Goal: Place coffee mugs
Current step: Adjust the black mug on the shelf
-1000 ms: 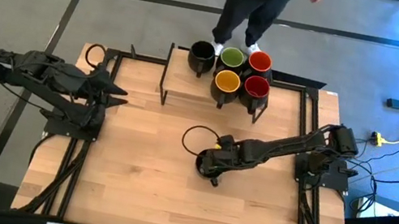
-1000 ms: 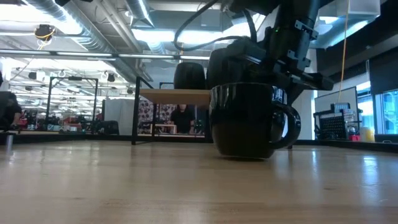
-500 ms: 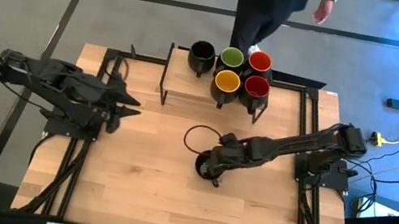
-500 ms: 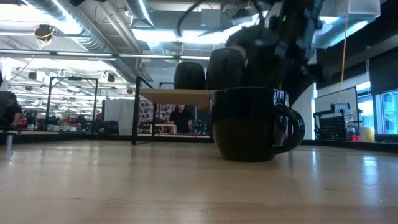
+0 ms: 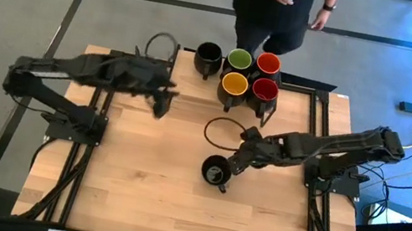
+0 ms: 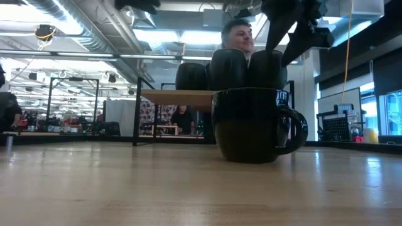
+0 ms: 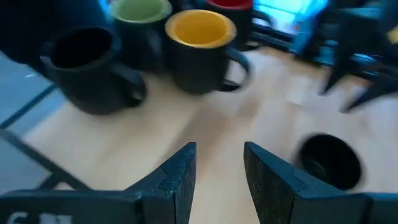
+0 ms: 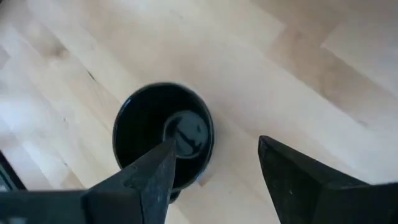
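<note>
We see a black-lined mug (image 5: pixel 216 171) alone mid-counter (image 5: pixel 134 188), open wood around it. The right end effector (image 5: pixel 238 160) hovers beside it, apparently wide, empty. The left end effector (image 5: pixel 160 103), parted, nears five mugs (image 5: pixel 240 72) at the far edge.

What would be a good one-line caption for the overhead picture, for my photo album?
Right claw open beside a black mug standing mid-table; left claw near five mugs on the shelf.

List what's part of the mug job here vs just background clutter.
Job:
- black-inside mug set alone mid-table
- black, green, yellow and two red mugs on the shelf
- right gripper, left gripper, both open

Background:
- person behind the table
- cables
</note>
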You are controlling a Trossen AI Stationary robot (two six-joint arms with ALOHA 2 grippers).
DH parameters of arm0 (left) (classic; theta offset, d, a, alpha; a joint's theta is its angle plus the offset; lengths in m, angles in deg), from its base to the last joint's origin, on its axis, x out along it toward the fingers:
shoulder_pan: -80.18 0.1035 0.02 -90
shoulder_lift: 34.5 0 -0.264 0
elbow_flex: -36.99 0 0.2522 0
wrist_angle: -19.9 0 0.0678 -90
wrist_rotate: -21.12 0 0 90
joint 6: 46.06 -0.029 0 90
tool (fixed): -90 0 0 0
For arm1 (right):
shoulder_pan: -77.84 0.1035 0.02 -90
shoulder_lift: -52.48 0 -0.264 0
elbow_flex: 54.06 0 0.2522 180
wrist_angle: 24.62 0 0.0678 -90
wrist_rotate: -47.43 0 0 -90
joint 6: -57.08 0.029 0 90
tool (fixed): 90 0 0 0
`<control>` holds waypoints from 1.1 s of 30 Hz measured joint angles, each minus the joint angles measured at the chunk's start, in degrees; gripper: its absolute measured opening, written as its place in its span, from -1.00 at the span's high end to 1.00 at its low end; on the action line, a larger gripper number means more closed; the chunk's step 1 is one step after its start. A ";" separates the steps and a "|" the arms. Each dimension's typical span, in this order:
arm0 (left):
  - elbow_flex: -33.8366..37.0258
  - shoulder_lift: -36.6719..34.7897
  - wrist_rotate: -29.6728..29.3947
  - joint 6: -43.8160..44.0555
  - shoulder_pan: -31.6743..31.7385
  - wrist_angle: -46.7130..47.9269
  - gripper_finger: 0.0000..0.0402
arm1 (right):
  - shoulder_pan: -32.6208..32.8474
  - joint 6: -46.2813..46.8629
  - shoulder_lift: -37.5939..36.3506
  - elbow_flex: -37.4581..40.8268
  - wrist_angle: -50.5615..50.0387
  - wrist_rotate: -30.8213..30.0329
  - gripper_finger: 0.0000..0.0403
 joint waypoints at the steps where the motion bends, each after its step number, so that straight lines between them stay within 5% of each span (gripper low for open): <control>1: -1.43 1.61 0.02 -0.86 1.79 0.03 0.36 | 0.00 -0.21 -0.41 0.00 -0.06 -0.65 -0.08; 7: -5.42 10.23 5.97 -4.92 11.35 -2.43 0.36 | 0.00 0.04 -2.41 0.00 -5.18 -3.80 -0.08; 14: -5.45 16.36 22.97 -11.85 16.62 -14.70 0.36 | 0.00 0.62 -2.98 0.02 -13.17 -5.21 -0.08; 21: -5.45 21.78 15.78 -23.98 16.94 -18.49 0.36 | 0.00 0.50 -3.04 0.02 -14.55 -6.62 -0.08; 33: -5.45 24.66 4.57 -27.09 16.68 -18.62 0.36 | 0.00 0.36 -2.99 0.02 -14.82 -6.62 -0.08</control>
